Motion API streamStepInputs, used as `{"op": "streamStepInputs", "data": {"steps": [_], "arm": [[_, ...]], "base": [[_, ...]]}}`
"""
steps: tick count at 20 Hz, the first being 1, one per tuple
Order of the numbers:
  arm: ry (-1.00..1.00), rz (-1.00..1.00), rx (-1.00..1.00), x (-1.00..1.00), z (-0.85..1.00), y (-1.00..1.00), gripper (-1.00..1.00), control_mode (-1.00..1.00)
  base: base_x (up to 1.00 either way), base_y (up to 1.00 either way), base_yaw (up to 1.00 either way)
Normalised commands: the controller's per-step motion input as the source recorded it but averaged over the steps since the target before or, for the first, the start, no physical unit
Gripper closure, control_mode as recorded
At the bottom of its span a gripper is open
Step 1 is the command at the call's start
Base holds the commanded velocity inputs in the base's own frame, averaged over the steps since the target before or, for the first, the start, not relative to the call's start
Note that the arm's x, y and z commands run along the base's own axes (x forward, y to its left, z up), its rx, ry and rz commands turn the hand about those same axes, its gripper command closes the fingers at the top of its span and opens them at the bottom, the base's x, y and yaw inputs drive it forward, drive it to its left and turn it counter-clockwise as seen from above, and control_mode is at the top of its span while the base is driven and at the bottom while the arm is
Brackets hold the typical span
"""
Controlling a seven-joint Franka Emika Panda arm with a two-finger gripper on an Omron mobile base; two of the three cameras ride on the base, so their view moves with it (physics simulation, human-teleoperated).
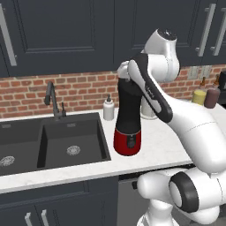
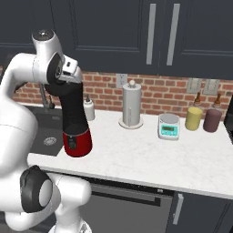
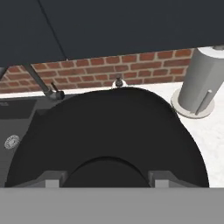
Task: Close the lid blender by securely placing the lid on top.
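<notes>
One blender [image 1: 128, 119] — black jar, red base, no legible label — on the white counter [image 1: 154, 150] beside the sink [image 1: 53, 141]. Lid [image 3: 109, 131] below gripper [image 3: 103, 179]; finger spread cannot be told. One paper-towel roll [image 2: 131, 107], one soap bottle [image 1: 108, 108].

I could read no text, label, brand or number anywhere. The small scale [image 2: 169, 126] at the right of the frame had a pale display, but nothing on it was legible to me.
</notes>
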Motion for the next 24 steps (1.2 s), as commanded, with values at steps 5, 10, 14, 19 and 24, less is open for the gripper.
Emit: {"op": "streamStepInputs", "data": {"steps": [5,10,14,19,24], "arm": [[0.00,-0.07,-0.03,0.13,-0.25,0.00,1.00,-1.00],[0.00,-0.07,-0.05,0.17,-0.28,0.00,1.00,-1.00],[0.00,-0.07,-0.03,0.25,-0.18,-0.04,1.00,-1.00],[0.00,-0.07,0.00,0.29,-0.10,-0.05,1.00,-1.00],[0.00,-0.06,0.00,0.21,-0.18,-0.01,1.00,-1.00]], "base": [[0.00,0.00,0.00],[0.00,0.00,0.00],[0.00,0.00,0.00],[0.00,0.00,0.00],[0.00,0.00,0.00]]}}
